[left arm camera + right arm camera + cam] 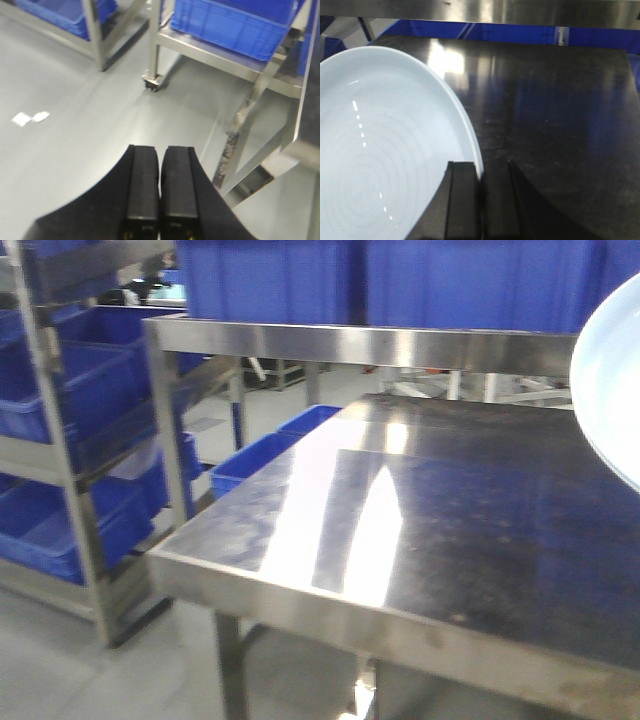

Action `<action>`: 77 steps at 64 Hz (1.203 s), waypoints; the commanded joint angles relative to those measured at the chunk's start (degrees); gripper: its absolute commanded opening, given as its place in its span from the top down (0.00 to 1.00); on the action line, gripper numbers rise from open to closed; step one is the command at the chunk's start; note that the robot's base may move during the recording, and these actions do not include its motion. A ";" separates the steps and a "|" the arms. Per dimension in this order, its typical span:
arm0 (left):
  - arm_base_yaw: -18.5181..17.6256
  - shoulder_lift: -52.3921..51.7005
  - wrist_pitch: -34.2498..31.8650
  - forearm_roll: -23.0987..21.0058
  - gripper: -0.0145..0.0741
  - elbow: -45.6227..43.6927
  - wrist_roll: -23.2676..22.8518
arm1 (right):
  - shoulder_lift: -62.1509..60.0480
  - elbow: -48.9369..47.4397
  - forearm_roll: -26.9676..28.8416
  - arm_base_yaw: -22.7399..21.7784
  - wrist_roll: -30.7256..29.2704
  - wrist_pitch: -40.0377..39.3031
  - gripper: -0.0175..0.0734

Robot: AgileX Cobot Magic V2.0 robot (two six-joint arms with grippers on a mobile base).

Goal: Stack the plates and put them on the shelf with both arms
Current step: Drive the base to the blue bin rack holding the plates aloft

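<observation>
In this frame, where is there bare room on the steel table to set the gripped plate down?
The visible tabletop is bare from its near-left corner back to the raised shelf. The right wrist view shows bare dark steel beside the plate, whose rim sits in the right gripper. The crowded spot is the shelf top, filled by blue crates.

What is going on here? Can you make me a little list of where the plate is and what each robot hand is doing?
plate: pale, glossy, held by its rim
right gripper: shut on the plate's rim, over the steel table
left gripper: shut, holding nothing, pointing at the floor
shelf: steel, above the table's far side, with blue bins on it
second plate: none in view
</observation>
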 commanded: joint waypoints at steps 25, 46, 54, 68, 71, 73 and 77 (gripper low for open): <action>0.08 -0.07 -3.78 0.00 0.74 -1.53 -0.34 | 0.22 -1.76 -0.40 -0.31 -0.11 -5.39 0.74; 0.08 -0.07 -3.78 0.00 0.74 -1.53 -0.34 | 0.22 -1.76 -0.40 -0.31 -0.11 -5.39 0.74; 0.08 -0.07 -3.78 0.00 0.74 -1.53 -0.34 | 0.22 -1.76 -0.40 -0.31 -0.11 -5.39 0.74; 0.08 -0.07 -3.78 0.00 0.74 -1.53 -0.34 | 0.22 -1.76 -0.40 -0.31 -0.11 -5.39 0.74; 0.08 -0.07 -3.78 0.00 0.74 -1.53 -0.34 | 0.22 -1.76 -0.40 -0.31 -0.11 -5.39 0.74; 0.08 -0.07 -3.78 0.00 0.74 -1.53 -0.34 | 0.22 -1.76 -0.40 -0.31 -0.11 -5.39 0.74; 0.08 -0.07 -3.78 0.00 0.74 -1.53 -0.34 | 0.22 -1.76 -0.40 -0.31 -0.11 -5.39 0.74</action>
